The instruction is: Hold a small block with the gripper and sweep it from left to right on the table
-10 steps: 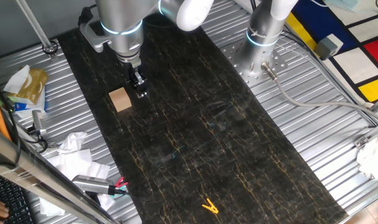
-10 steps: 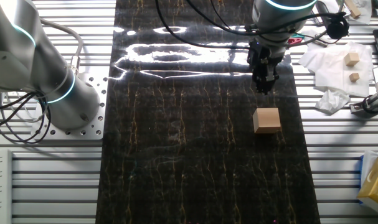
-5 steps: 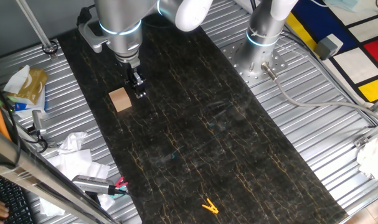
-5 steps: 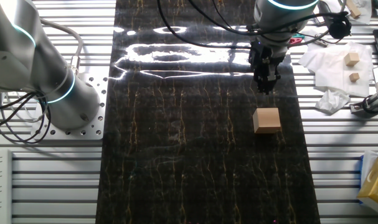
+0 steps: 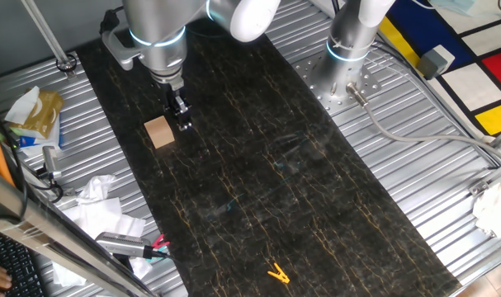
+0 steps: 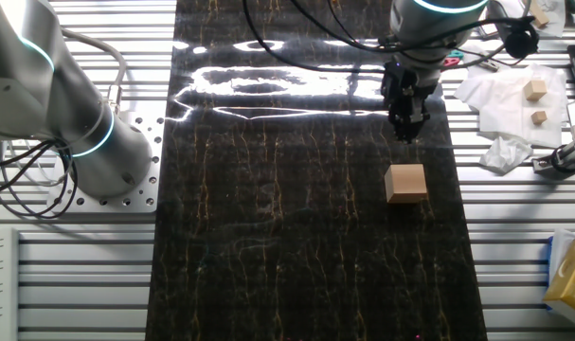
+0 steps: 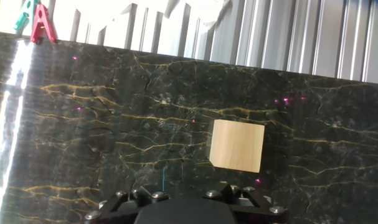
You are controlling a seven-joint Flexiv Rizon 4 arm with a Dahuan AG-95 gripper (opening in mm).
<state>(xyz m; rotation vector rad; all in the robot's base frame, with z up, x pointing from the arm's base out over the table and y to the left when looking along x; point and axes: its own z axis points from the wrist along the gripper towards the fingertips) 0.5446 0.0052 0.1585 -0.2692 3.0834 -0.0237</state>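
While my gripper (image 5: 182, 122) hangs just beside the small block (image 5: 158, 132) without touching it, I see the block sitting flat on the table (image 5: 258, 165) near its edge, clear of the black tip. From the other fixed view the gripper (image 6: 406, 128) is a little beyond the block (image 6: 405, 183), with bare marble between them. Its fingers look fairly wide open, though I cannot tell for certain from these angles.

Around the work area, a yellow clip (image 5: 277, 274) lies far down the table, well apart from the block. Crumpled white paper (image 6: 500, 99) rests on the ribbed metal beside the table, with two more small wooden cubes (image 6: 535, 91) on it. A second silver arm's base (image 5: 349, 49) stands off the table's other side. In the hand view a red clip (image 7: 41, 26) rests at the table's far edge. I can read no labels or writing anywhere.
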